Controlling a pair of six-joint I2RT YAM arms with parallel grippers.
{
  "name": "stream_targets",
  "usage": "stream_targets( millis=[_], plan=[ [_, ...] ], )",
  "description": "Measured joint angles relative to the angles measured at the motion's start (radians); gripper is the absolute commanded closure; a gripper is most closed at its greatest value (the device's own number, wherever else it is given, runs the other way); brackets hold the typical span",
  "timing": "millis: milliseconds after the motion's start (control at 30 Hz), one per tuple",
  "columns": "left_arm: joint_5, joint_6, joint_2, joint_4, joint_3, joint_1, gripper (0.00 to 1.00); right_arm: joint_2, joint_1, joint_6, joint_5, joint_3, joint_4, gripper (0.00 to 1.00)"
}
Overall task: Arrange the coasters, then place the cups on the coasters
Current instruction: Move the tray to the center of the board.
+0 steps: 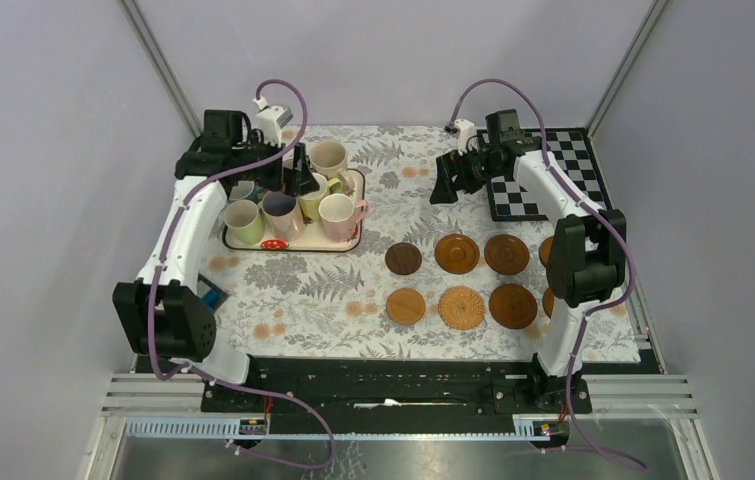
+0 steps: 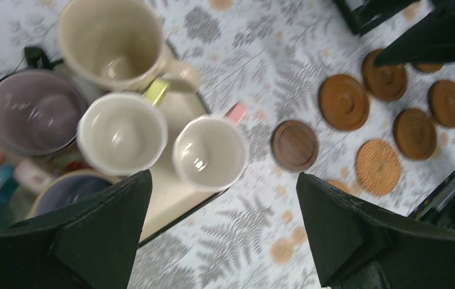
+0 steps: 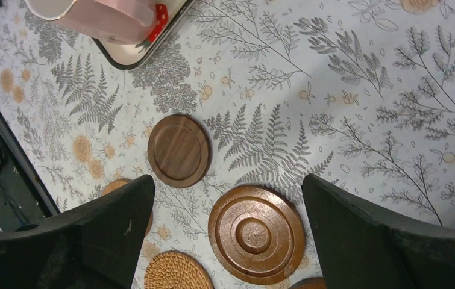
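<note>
Several cups crowd the strawberry-print tray (image 1: 353,243): a tall cream one (image 1: 328,158), a pink-handled one (image 1: 336,213), a purple one (image 1: 281,210) and a green one (image 1: 243,222). My left gripper (image 1: 298,178) hovers open over them. In the left wrist view the pink-handled cup (image 2: 210,153) sits just ahead of the empty left gripper (image 2: 223,177). Several coasters lie in two rows at the right, among them a dark one (image 1: 404,258) and a woven one (image 1: 462,307). My right gripper (image 1: 449,185) hangs open above the cloth, and in its wrist view the right gripper (image 3: 228,179) is over a ringed coaster (image 3: 256,233).
A black-and-white checkerboard mat (image 1: 543,175) lies at the back right under the right arm. The right arm's elbow (image 1: 583,260) covers the rightmost coasters. The fern-print cloth (image 1: 303,290) covers the table. A blue object (image 1: 213,297) sits by the left arm.
</note>
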Motion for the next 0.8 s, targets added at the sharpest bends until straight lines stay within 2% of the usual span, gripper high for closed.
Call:
stream_targets(
  millis=[133,200,300,433,567,633,800],
  plan=[
    [0.068,0.173,-0.017,-0.141,0.002,0.038,0.12,0.003,0.0,-0.022,-0.021,0.006,-0.001,0.0],
    [0.087,0.256,-0.043,-0.189,-0.005,0.049,0.19,0.004,0.0,-0.024,-0.024,0.011,0.002,0.0],
    [0.11,0.407,-0.117,-0.256,-0.061,0.085,0.3,0.009,0.0,-0.023,-0.027,0.019,0.0,0.0],
    [0.095,0.626,-0.178,-0.33,-0.168,0.138,0.4,0.026,0.0,-0.024,-0.023,0.05,-0.011,0.0],
    [0.057,0.782,-0.171,-0.327,-0.318,0.142,0.4,0.027,0.0,-0.029,-0.008,0.066,-0.044,0.0],
    [0.038,0.83,-0.171,-0.297,-0.396,0.142,0.36,0.027,0.0,-0.031,-0.002,0.067,-0.058,0.0],
    [0.0,0.934,-0.171,-0.094,-0.544,0.142,0.35,0.027,0.0,-0.048,0.03,0.066,-0.095,0.0]
  ],
)
